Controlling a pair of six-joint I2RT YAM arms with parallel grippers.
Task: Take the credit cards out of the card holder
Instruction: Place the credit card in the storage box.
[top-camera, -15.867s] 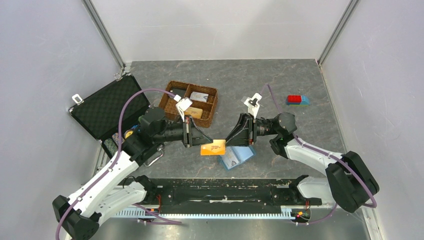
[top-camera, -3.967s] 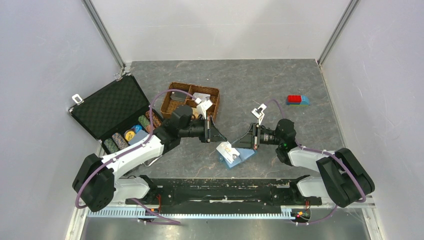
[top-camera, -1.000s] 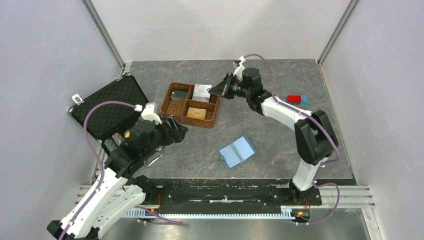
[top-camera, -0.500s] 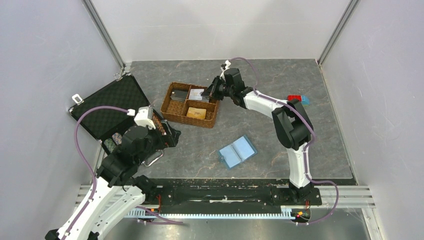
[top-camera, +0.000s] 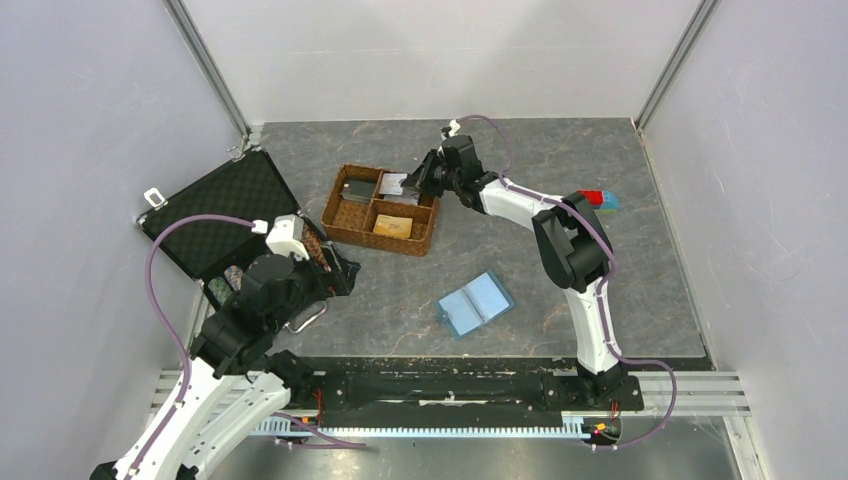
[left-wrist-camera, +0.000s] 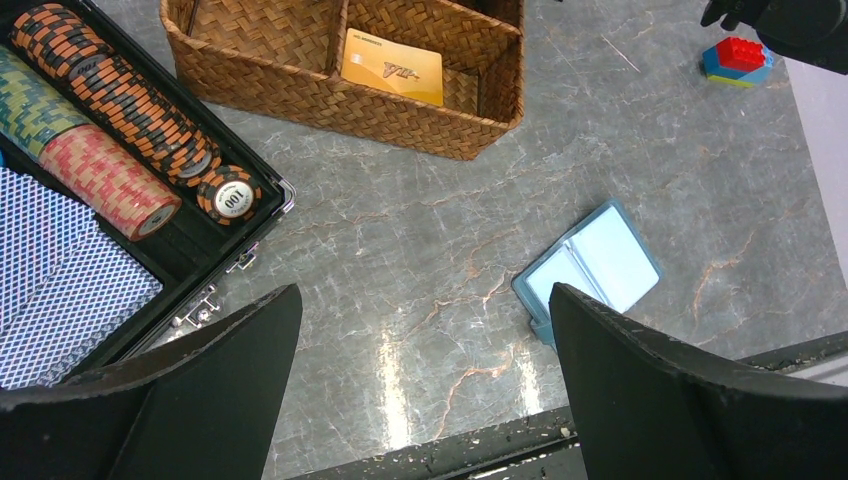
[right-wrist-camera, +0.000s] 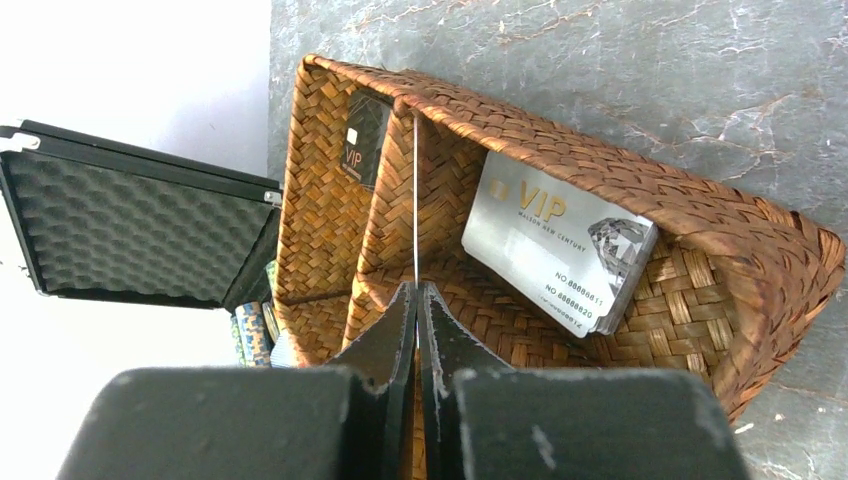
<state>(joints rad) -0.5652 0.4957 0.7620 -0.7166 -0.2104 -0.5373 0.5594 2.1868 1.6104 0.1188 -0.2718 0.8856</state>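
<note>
Card holder (top-camera: 476, 304) lies open — right gripper (right-wrist-camera: 416, 289) pinches a credit card (right-wrist-camera: 415, 200) edge-on over the wicker tray (right-wrist-camera: 770, 300); left gripper (left-wrist-camera: 422, 300) gapes, empty.

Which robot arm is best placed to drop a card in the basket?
Right. The right gripper is shut on a thin card directly over the basket; the left gripper is open, empty, off by the case.

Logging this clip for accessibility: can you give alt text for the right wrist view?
The right gripper, shut on a thin card seen edge-on, holds it over the wicker tray. A silver VIP card leans in one compartment, a dark card in another; an open black foam-lined case lies beyond.
</note>
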